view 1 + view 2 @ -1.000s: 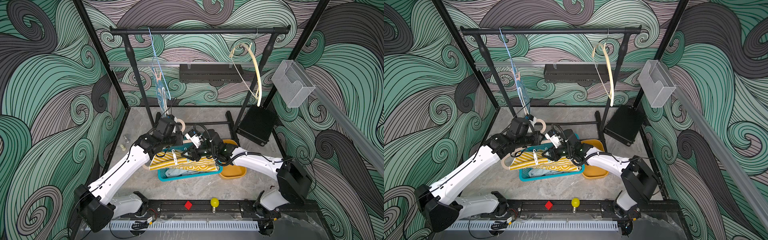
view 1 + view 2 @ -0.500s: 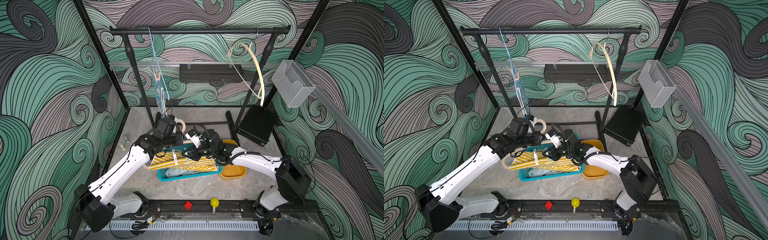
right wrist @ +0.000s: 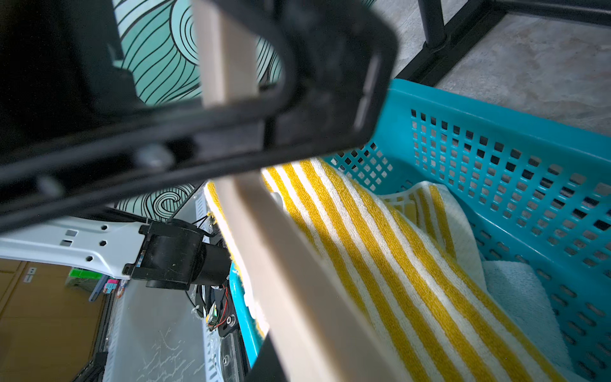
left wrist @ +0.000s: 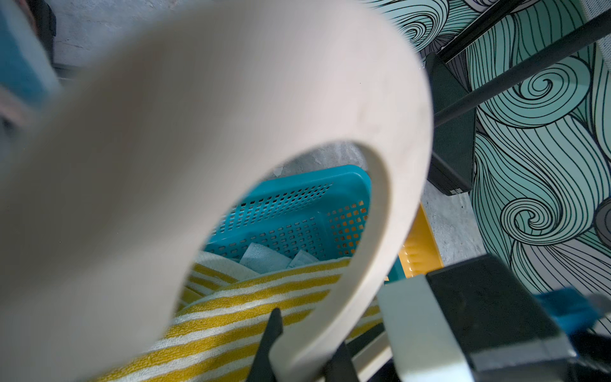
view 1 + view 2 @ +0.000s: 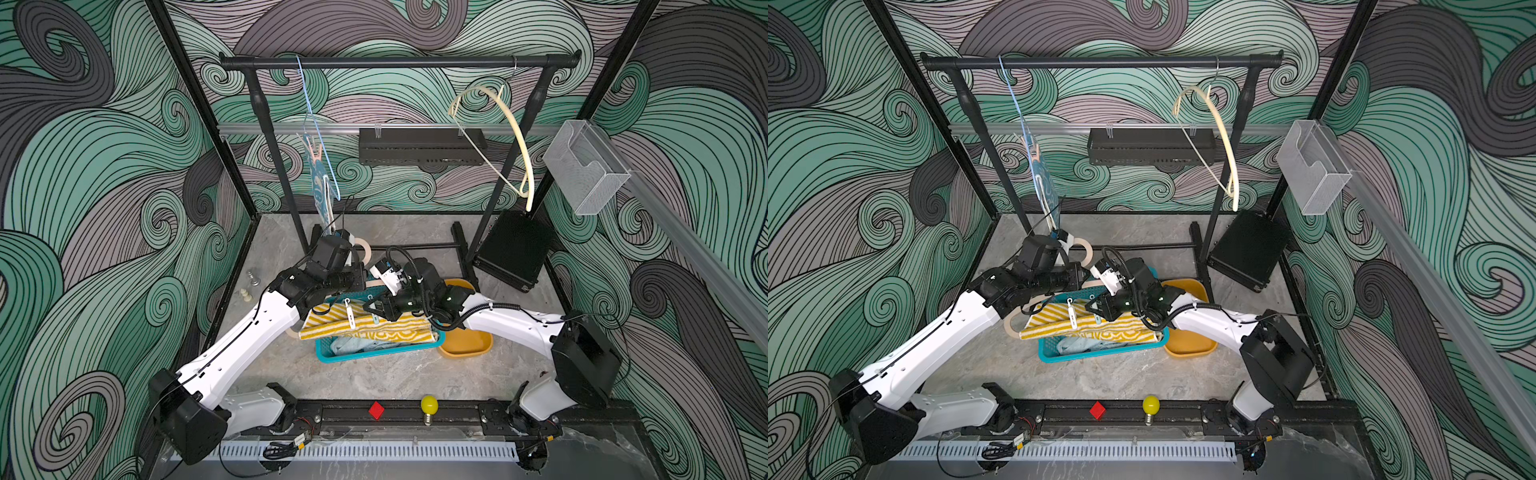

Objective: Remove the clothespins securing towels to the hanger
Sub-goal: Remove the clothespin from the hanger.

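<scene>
Teal basket (image 5: 374, 353) mid-floor. Yellow dish (image 5: 465, 343) just beside its right end. In front of basket, well apart: red block (image 5: 376, 410), yellow bulb (image 5: 429, 404). Behind basket: black rack (image 5: 395, 63); black case (image 5: 513, 249) behind-right. Grey mesh bin (image 5: 586, 166) higher, further right.
</scene>
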